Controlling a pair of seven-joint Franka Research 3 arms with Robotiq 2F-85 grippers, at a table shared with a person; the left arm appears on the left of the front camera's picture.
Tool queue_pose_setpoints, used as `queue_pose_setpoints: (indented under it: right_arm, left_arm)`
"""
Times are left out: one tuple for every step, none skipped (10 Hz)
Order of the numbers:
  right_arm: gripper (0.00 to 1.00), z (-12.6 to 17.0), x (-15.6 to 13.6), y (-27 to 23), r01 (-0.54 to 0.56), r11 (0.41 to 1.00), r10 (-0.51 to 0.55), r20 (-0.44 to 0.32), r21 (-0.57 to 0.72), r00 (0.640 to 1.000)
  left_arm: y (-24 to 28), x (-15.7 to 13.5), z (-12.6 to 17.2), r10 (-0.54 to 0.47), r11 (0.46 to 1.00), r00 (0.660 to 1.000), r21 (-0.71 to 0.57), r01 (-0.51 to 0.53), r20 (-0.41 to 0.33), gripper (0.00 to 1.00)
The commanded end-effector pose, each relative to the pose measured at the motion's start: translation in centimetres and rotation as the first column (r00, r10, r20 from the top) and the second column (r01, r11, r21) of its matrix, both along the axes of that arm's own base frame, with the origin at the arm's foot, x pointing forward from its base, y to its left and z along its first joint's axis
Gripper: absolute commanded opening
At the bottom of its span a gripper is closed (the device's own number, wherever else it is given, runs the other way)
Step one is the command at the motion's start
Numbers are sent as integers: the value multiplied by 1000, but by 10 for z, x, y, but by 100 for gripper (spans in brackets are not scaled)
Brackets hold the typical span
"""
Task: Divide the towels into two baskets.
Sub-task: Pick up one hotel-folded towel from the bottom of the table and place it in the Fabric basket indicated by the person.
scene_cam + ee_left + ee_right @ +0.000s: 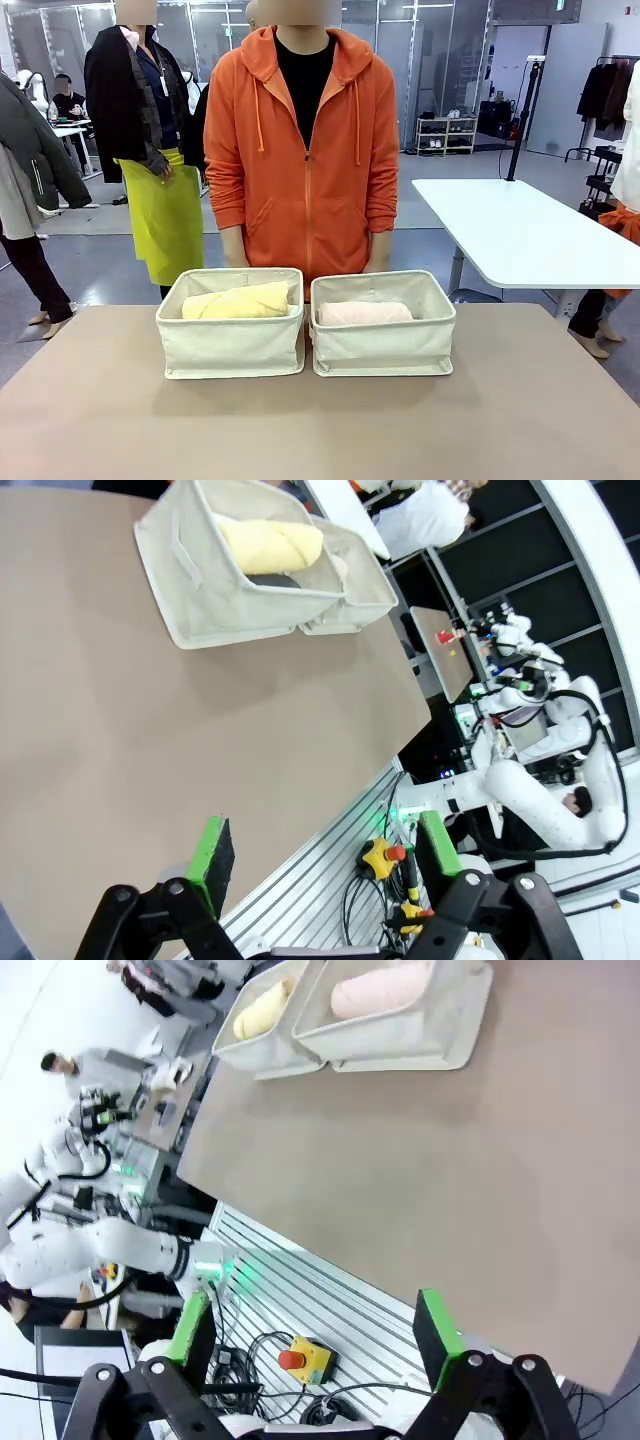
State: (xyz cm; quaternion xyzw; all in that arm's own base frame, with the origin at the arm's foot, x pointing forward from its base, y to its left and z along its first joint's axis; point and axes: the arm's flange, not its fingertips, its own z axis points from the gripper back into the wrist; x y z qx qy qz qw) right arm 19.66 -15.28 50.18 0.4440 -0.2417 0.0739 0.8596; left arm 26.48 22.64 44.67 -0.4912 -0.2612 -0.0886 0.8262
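Towels sit in both baskets at the far middle of the table: a pale yellow towel (238, 301) lies in the left basket (231, 345), and a pale pink towel (365, 313) in the right basket (383, 345). The two baskets stand touching side by side, just in front of a person in an orange hoodie (305, 150). Any white or grey roll I cannot make out; they may lie under the ones on top.

Both claws are released and hold nothing. The left gripper (325, 855) hangs back over the near edge of the table (320, 425), and the right gripper (315, 1330) does likewise, each well apart from the baskets.

To my eye the sorting looks done. The risk from here would be an arm reaching forward again, catching a soft fabric wall and dragging or tipping a basket.
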Motion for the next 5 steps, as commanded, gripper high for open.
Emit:
queue_pose_setpoints:
  right_arm:
    - [100, -43, -41, 28, 69, 998, -69, 3, -15, 998]
    - [100, -49, -28, 33, 23, 997, -21, 36, -75, 999]
    - [100, -2, -15, -13, 42, 999, -42, 4, 5, 999]
    - [100, -2, -15, -13, 42, 999, -42, 4, 5, 999]
    - [100, -2, -15, -13, 42, 999, -42, 4, 5, 999]
  left_arm:
    - [-1, -3, 5, 4, 1000, 1000, -20, -4, 0, 93]
    - [-1, -3, 5, 4, 1000, 1000, -20, -4, 0, 93]
    - [-1, -3, 5, 4, 1000, 1000, -20, -4, 0, 93]
    - [-1, -3, 5, 4, 1000, 1000, -20, -4, 0, 93]
    - [-1, -3, 5, 4, 1000, 1000, -20, -4, 0, 93]
